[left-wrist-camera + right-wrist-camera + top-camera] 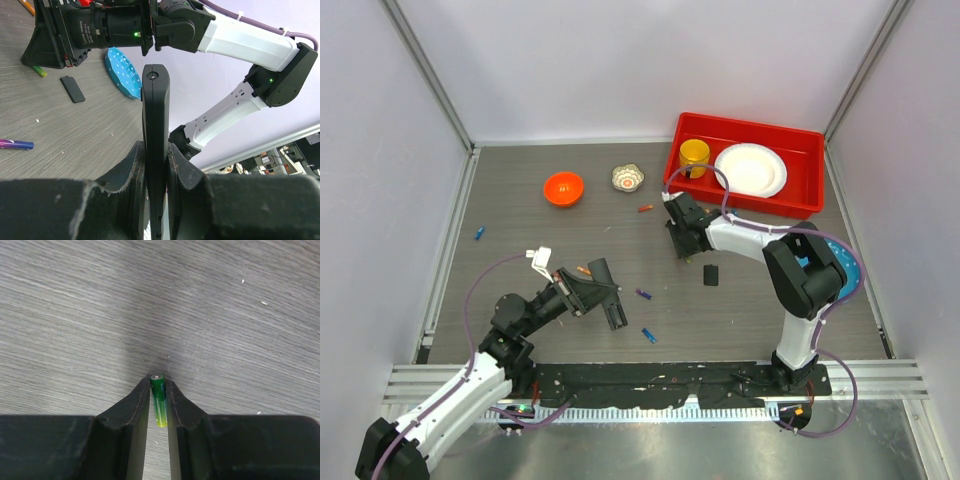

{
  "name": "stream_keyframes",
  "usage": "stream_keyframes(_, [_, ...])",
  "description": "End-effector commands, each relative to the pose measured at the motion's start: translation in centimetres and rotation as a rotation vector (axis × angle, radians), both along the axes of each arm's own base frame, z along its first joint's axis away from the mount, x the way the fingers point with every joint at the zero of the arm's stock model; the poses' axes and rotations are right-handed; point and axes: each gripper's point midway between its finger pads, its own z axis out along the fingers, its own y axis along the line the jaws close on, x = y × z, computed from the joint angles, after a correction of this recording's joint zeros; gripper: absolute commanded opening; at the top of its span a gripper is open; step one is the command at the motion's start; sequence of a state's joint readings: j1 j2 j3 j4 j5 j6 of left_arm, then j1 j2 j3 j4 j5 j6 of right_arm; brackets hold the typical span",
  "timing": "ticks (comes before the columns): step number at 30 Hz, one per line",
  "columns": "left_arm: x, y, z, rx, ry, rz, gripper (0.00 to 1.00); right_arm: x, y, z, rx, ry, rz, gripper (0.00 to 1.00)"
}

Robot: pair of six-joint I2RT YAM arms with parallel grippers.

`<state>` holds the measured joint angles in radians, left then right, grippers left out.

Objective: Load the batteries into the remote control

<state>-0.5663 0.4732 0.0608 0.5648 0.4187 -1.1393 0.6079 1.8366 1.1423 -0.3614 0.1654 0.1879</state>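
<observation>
My left gripper (592, 290) is shut on the remote control (613, 310), a slim black bar held on edge above the table; in the left wrist view the remote (155, 115) stands up between the fingers. My right gripper (681, 243) is down at the table, closing on a green battery (159, 392) that lies between its fingertips (158, 382). Loose batteries lie about: orange (645, 208), orange (583, 270), purple (643, 294), blue (648, 335) and blue (479, 233). The green battery also shows in the left wrist view (40, 72).
A small black battery cover (711, 275) lies right of centre. An orange bowl (563, 188) and a small paper cup (628, 178) stand at the back. A red bin (800, 150) holds a yellow cup (695, 155) and a white plate (750, 168). A blue disc (845, 268) lies at the right.
</observation>
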Motion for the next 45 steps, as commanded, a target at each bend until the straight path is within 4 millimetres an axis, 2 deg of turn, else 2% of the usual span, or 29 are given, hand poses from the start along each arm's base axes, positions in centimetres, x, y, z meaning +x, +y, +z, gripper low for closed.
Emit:
stream_keyframes(1, [0.1, 0.2, 0.8, -0.013, -0.049, 0.011, 0.00, 0.9, 0.7, 0.7, 0.032, -0.016, -0.005, 0.25])
stream_keyframes(12, [0.2, 0.1, 0.8, -0.015, -0.050, 0.010, 0.00, 0.4, 0.5, 0.5, 0.027, 0.015, -0.009, 0.24])
stream_keyframes(15, [0.2, 0.1, 0.7, -0.014, -0.047, 0.009, 0.00, 0.1, 0.5, 0.2, 0.025, 0.029, -0.016, 0.15])
stream_keyframes(17, [0.3, 0.1, 0.7, -0.013, -0.045, 0.010, 0.00, 0.1, 0.4, 0.2, 0.028, 0.033, -0.027, 0.01])
stream_keyframes(22, [0.7, 0.0, 1.2, -0.024, -0.039, 0.025, 0.00, -0.3, 0.4, 1.9, 0.079, 0.002, -0.070, 0.01])
stream_keyframes(23, [0.9, 0.0, 1.3, -0.028, -0.032, 0.032, 0.00, -0.1, 0.7, 4.0, 0.125, -0.040, -0.077, 0.01])
stream_keyframes(25, [1.6, -0.1, 1.9, -0.043, -0.024, 0.049, 0.00, -0.8, 1.0, 6.0, 0.197, -0.070, -0.094, 0.01])
stream_keyframes(26, [1.7, -0.1, 2.6, -0.060, -0.037, 0.047, 0.00, -1.0, 1.2, 9.5, 0.265, -0.139, -0.089, 0.01])
stream_keyframes(27, [2.1, -0.4, 2.3, -0.054, -0.018, 0.048, 0.00, -1.4, 1.4, 10.9, 0.296, -0.168, -0.089, 0.01])
stream_keyframes(29, [2.6, -0.6, 3.9, -0.088, -0.036, 0.052, 0.00, -3.0, 2.0, 14.0, 0.337, -0.242, -0.066, 0.01])
stream_keyframes(30, [2.9, -0.7, 4.2, -0.096, -0.038, 0.055, 0.00, -3.8, 1.9, 17.3, 0.378, -0.318, -0.058, 0.01])
stream_keyframes(32, [3.7, -1.1, 4.9, -0.120, -0.026, 0.063, 0.00, -6.0, 2.6, 19.3, 0.378, -0.364, -0.011, 0.01])
stream_keyframes(33, [4.0, -1.1, 5.2, -0.134, -0.027, 0.069, 0.00, -7.0, 2.4, 21.0, 0.401, -0.394, 0.001, 0.01])
stream_keyframes(39, [5.5, -2.6, 5.5, -0.192, 0.009, 0.067, 0.00, -11.0, 3.4, 23.0, 0.474, -0.411, 0.041, 0.01])
stream_keyframes(43, [6.5, -3.6, 5.2, -0.225, 0.037, 0.050, 0.00, -12.0, 5.1, 24.2, 0.544, -0.425, 0.061, 0.01])
stream_keyframes(44, [6.4, -3.7, 5.9, -0.252, 0.012, 0.038, 0.00, -12.1, 5.5, 24.1, 0.547, -0.424, 0.064, 0.01])
stream_keyframes(45, [6.8, -4.2, 4.9, -0.242, 0.042, 0.030, 0.00, -12.3, 5.9, 24.1, 0.550, -0.423, 0.074, 0.01])
